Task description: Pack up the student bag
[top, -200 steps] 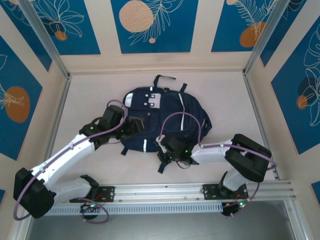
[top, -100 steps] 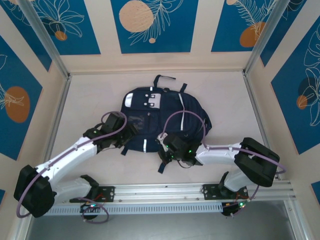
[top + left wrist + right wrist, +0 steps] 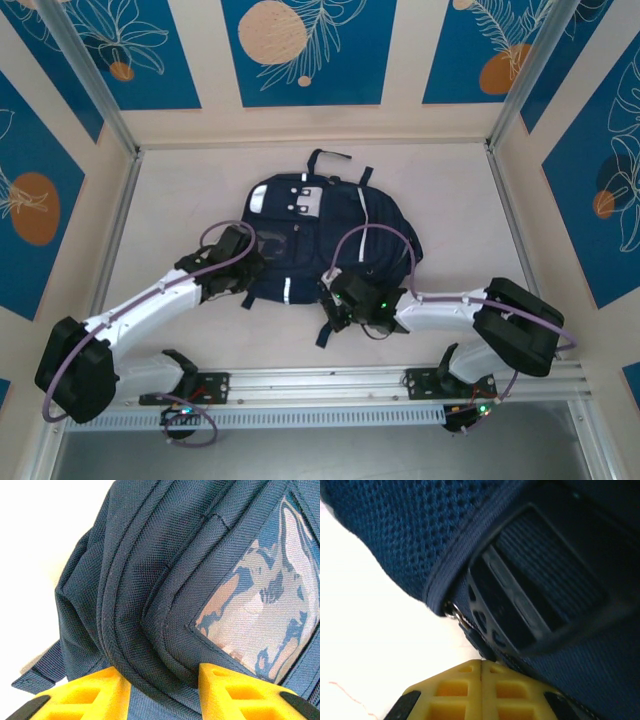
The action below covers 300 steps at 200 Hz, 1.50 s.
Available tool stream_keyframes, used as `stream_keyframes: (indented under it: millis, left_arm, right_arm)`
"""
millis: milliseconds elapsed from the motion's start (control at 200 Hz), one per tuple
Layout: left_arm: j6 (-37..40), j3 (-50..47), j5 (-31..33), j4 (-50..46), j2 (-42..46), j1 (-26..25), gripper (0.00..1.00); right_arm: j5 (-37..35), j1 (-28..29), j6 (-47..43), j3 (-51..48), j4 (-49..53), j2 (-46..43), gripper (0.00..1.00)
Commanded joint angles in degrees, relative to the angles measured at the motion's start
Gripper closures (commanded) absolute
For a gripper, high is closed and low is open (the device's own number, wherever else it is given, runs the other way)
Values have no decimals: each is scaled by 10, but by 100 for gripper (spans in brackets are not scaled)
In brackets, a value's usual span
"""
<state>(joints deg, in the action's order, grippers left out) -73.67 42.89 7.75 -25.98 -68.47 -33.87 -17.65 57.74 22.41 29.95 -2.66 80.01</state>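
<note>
Jaws of the left gripper (image 3: 160, 682) are part open over a piped fold of the bag (image 3: 145, 575), one yellow finger (image 3: 90, 695) on each side and navy fabric filling the gap between them. Just beside that fold is a clear window pocket (image 3: 260, 600) with mottled reflections. A strap (image 3: 42, 672) runs off the bag's edge at lower left, over the pale table.

Jaws of the right gripper (image 3: 481, 664) are clenched, with the pads meeting along a thin line. A dark tab below a small metal ring (image 3: 452, 611) runs down to the tips; whether it is nipped I cannot tell. Close above sits a dark buckle (image 3: 540, 595) threaded with webbing.

From above, the bag lies flat in the middle of the table (image 3: 450, 190), its grey patch (image 3: 300, 198) towards the far wall. The left gripper is at the bag's near left edge and the right gripper at its near edge, beside a loose strap (image 3: 325, 335).
</note>
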Motion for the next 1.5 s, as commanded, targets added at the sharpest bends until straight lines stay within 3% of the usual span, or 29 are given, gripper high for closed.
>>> stream_keyframes:
  millis: [0,80,290,460,725,970,1495]
  left_arm:
    - [-17,1,36,-7,-12,11,65]
    - [-17,0,27,-6,-20,11,68]
    - [-18,-6,17,3,-24,10,68]
    - [-18,-7,17,3,-22,11,68]
    - [-17,-8,21,2,-23,10,68]
    - [-14,-6,44,-3,-31,11,70]
    - [13,48,108,-66,-79,38,72]
  right_arm:
    - [23,1,-11,-25,-24,-34,100]
    - [35,-1,-20,-33,-43,-44,99]
    - [89,-2,-54,-43,-113,-35,66]
    - [82,-18,-67,-27,-127,2,61]
    - [73,-21,-66,9,-117,88,68]
    - [-5,-7,-57,35,-60,122,100]
    - [-2,-37,-20,-54,-13,-46,100]
